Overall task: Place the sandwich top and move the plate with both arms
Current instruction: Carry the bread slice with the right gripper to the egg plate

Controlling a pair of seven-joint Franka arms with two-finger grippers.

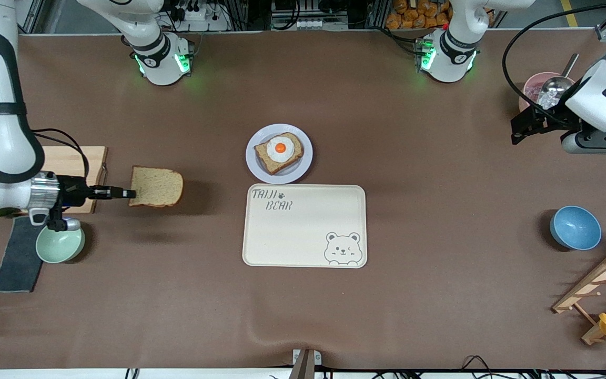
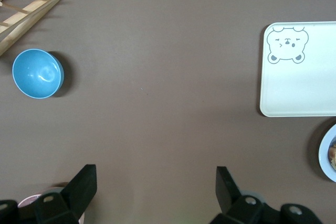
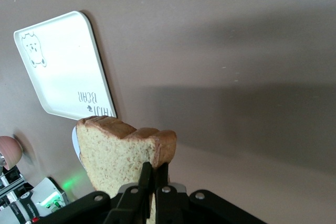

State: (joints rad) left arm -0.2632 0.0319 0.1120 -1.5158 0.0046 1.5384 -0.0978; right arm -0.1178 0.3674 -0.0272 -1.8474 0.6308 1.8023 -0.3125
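Light-brown square slice of plain bread, the sandwich top, hangs pinched at its edge in the right gripper above the brown table.
Its jaws press tight on the crust; the round lavender-white plate sits beside the cream tray; the left gripper waits, jaws spread wide, holding nothing.

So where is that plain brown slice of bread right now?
The plain brown bread slice is held in the air by the shut right gripper, over bare table between the wooden board and the cream bear tray.
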